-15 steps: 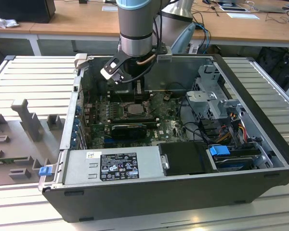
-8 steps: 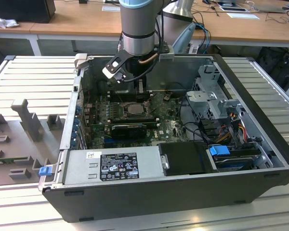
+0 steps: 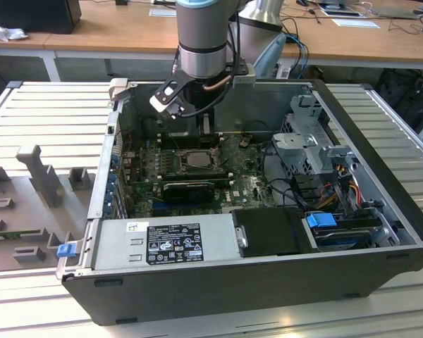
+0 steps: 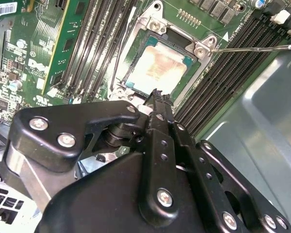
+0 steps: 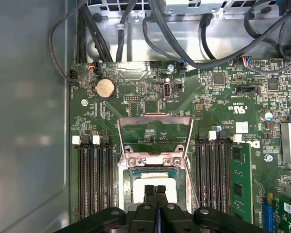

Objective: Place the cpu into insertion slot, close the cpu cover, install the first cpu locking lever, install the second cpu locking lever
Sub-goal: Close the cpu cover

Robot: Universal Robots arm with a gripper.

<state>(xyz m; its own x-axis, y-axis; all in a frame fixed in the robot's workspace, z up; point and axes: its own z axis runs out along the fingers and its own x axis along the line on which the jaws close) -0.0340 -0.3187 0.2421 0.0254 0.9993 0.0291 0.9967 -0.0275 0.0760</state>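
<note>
The cpu (image 4: 157,68) lies flat in the insertion slot (image 5: 127,180) in the middle of the green motherboard (image 5: 136,99); it also shows as a pale square (image 5: 138,183) in the first wrist view. The cpu cover (image 5: 155,118) stands swung open beyond the socket, with green board visible through its window. A thin locking lever (image 4: 252,48) sticks out sideways from the socket's corner, unlatched. My gripper (image 5: 155,190) hangs just above the cpu's near edge, its two black fingers pressed together and holding nothing. In the exterior view the gripper (image 3: 194,120) reaches into the open computer case.
Long black memory slots (image 5: 94,179) flank the socket on both sides. A green card (image 3: 190,189) stands beside the socket. Cables (image 5: 184,34) run along the board's far edge. The case wall (image 5: 29,121) rises close by, and a power supply (image 3: 162,243) fills the front.
</note>
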